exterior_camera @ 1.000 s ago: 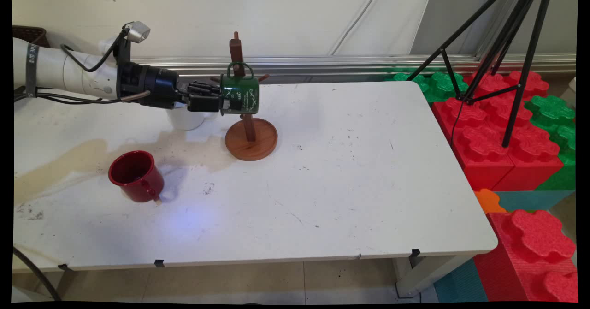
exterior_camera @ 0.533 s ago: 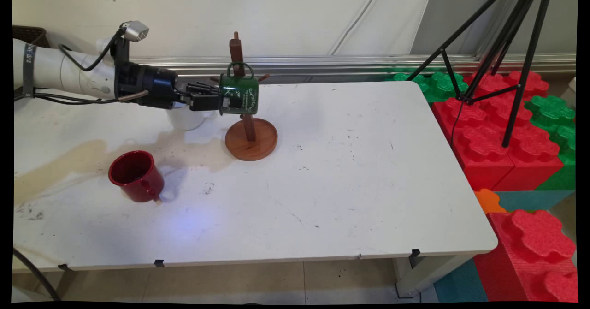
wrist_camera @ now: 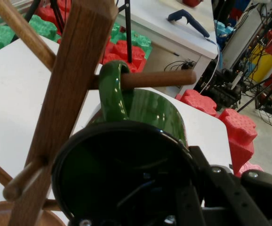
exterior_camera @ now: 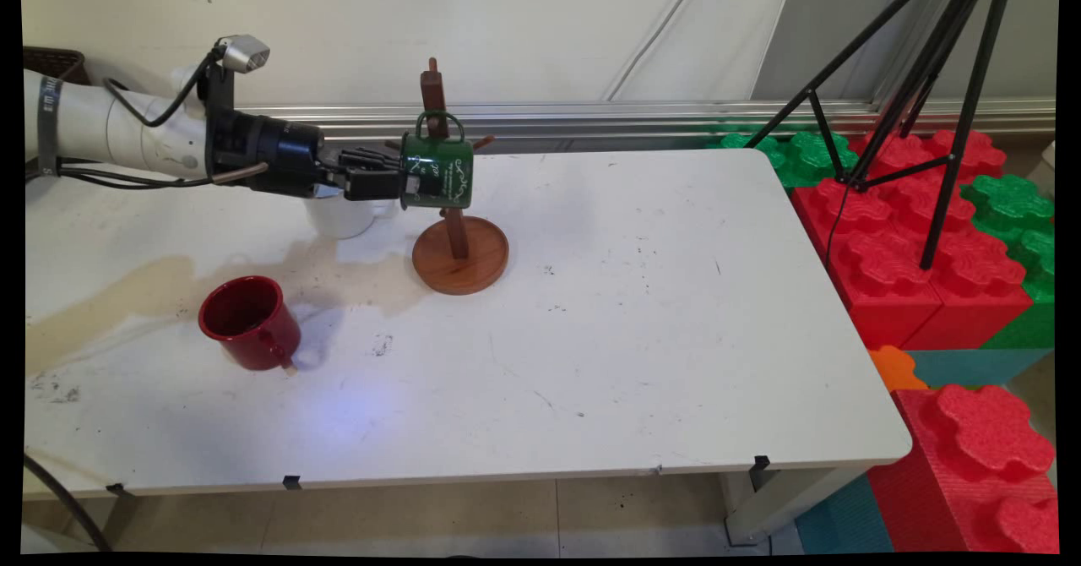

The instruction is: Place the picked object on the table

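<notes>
While the claw (exterior_camera: 407,186) pinches the green mug's (exterior_camera: 439,173) rim, its body hides a white cup (exterior_camera: 339,218).

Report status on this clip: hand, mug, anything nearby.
Hand shut on green mug, one finger inside the rim. Mug's handle looped over a peg of the wooden mug tree. White mug behind hand; red mug apart.

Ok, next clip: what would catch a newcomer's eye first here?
Probably the green mug, its handle looped over a peg of the wooden mug tree toward the table's back, with the black gripper closed on its rim. Next, the red mug standing alone nearer the front left, and a white cup half hidden behind the arm.
</notes>
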{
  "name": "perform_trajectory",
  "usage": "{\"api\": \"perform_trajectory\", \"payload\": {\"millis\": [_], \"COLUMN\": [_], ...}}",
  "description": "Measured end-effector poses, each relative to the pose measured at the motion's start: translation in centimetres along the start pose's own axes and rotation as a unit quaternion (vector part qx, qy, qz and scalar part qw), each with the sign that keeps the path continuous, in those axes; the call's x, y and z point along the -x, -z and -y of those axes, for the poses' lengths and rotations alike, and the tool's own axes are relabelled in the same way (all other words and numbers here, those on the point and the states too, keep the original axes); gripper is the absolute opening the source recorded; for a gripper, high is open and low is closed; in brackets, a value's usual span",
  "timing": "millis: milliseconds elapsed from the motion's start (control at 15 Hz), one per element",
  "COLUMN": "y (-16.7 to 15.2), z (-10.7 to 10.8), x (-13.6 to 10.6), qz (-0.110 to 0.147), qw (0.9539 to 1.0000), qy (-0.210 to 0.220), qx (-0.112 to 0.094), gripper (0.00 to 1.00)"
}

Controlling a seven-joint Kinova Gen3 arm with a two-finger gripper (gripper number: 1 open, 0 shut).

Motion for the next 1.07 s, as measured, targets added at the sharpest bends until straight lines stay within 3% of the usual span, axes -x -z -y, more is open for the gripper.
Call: {"api": "perform_trajectory", "payload": {"millis": [1067], "y": [1.4], "z": [-3.6], "x": [-0.4], "qz": [0.022], "qw": [0.9966], "qy": [-0.046], "qx": [0.064], "gripper": [0.0]}}
